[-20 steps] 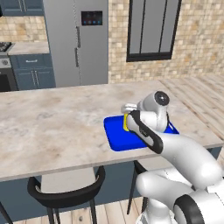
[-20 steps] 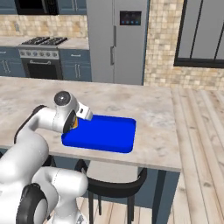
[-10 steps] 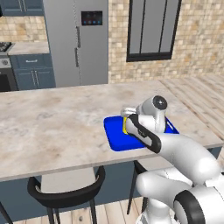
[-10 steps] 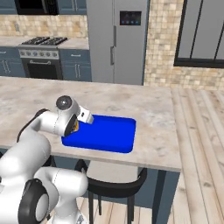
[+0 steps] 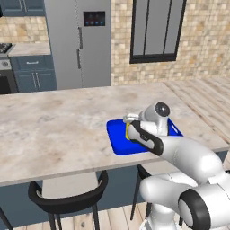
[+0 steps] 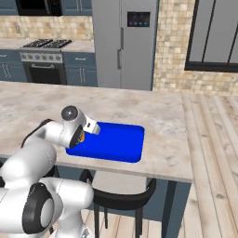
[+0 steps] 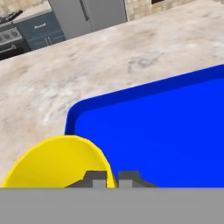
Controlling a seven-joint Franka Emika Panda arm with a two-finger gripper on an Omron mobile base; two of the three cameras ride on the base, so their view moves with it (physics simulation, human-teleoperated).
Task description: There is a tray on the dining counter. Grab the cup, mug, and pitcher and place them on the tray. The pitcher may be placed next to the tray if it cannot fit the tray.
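The claw [image 7: 112, 177] is pinched shut on the rim of the yellow cup [image 7: 59, 162], held over the near left corner of the blue tray [image 7: 166, 127], which lies near the front edge of the table [image 5: 58, 126]. Best to lower it straight until the base sits flat inside the tray's rim, then let go.

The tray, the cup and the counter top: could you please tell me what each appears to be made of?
Tray: probably plastic, judging by its uniform saturated blue, smooth satin surface and moulded rounded rim. Cup: likely plastic as well, being plain opaque yellow with a thin rim and no glaze highlights, though the render leaves this open. Counter: looks like polished stone, pale beige with cloudy marbled veining.
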